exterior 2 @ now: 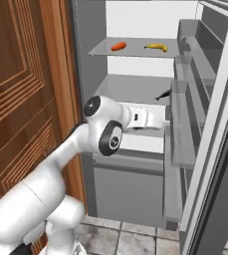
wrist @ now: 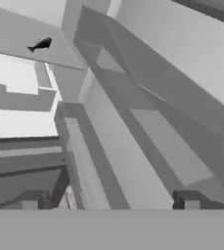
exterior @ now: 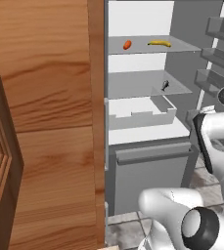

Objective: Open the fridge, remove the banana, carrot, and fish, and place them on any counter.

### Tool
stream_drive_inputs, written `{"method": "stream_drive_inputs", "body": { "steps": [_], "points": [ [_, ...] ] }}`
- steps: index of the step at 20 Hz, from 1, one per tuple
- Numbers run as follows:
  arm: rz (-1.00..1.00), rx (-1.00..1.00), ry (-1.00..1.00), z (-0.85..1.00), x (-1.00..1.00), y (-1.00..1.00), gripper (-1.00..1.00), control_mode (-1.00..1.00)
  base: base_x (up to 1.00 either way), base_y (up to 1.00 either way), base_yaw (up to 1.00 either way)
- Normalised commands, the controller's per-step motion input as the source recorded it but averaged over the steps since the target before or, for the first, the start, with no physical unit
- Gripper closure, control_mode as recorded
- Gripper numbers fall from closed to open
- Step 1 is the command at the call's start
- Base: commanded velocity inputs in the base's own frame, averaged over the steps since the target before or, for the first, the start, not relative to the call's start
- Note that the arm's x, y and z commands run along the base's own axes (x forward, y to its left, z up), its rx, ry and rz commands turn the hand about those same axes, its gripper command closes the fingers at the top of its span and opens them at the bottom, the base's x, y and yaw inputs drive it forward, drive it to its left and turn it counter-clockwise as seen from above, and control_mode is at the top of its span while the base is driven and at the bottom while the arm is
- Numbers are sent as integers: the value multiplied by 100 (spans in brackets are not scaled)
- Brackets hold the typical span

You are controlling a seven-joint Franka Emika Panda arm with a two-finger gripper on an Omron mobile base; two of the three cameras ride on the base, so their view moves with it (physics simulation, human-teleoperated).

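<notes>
Since the fridge (exterior 2: 135, 74) door already stands swung wide to the right, its white interior and grey shelves are exposed, and all three foods lie within reach of a forward move. On the upper shelf (exterior: 182, 48) the carrot (exterior: 127, 45), a stubby orange-red taper, lies toward the left edge, while the banana (exterior: 159, 43), a small curved yellow piece with darker tips, lies toward the right edge, the two well apart. One shelf lower, the fish (exterior: 165, 86), a small dark grey-black shape, rests near the front right corner of the middle shelf (exterior: 133, 85); in the hand view it shows up near the top left.

From the right base view the arm reaches level toward the door side of the opening, at about the height of the middle shelf, with the gripper (wrist: 110, 202) pointing past the door bins (exterior 2: 182, 124). Its jaws are spread fully apart and hold nothing, which suits an approach before a grasp. I judge the fish the nearest target, though the hand looks aimed somewhat off it and would need turning toward it.
</notes>
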Motion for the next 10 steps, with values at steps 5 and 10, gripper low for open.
{"method": "stream_drive_inputs", "body": {
  "steps": [5,10],
  "points": [
    [26,18,34,100,-60,90,-100,-100,0,0,0],
    [23,22,42,89,-32,97,-100,-100,0,0,0]
  ]
}}
